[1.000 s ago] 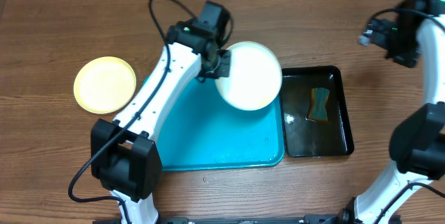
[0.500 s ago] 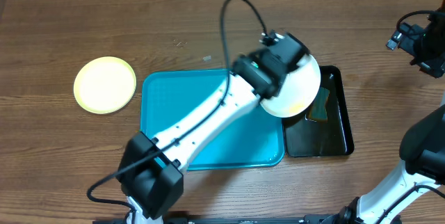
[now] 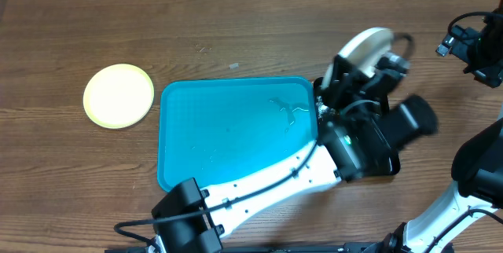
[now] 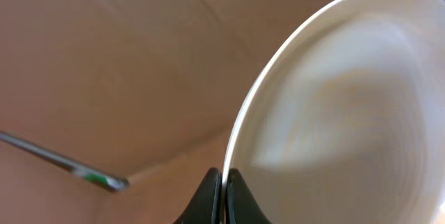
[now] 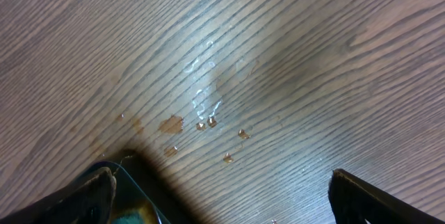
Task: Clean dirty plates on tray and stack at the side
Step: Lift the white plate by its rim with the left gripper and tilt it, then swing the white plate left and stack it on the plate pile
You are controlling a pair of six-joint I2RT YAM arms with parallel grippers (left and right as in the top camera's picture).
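Note:
My left gripper (image 4: pixel 224 182) is shut on the rim of a white plate (image 4: pixel 334 106) and holds it tilted on edge in the air. In the overhead view this plate (image 3: pixel 363 47) is above the black tray, at the right end of the turquoise tray (image 3: pixel 236 131). The turquoise tray holds no plate, only a wet smear. A pale yellow-green plate (image 3: pixel 119 96) lies on the table left of the tray. My right gripper (image 5: pixel 219 189) is open and empty above the bare table at the far right (image 3: pixel 475 49).
The black tray (image 3: pixel 387 159) is mostly hidden under my left arm. Its corner (image 5: pixel 135 182) shows in the right wrist view. Small brown drops and a wet patch (image 5: pixel 201 120) lie on the wood beside it.
My left arm has swung the white plate from the tray's middle to the right, past the tray's end, and tipped it on edge. The right arm has stayed at the far right.

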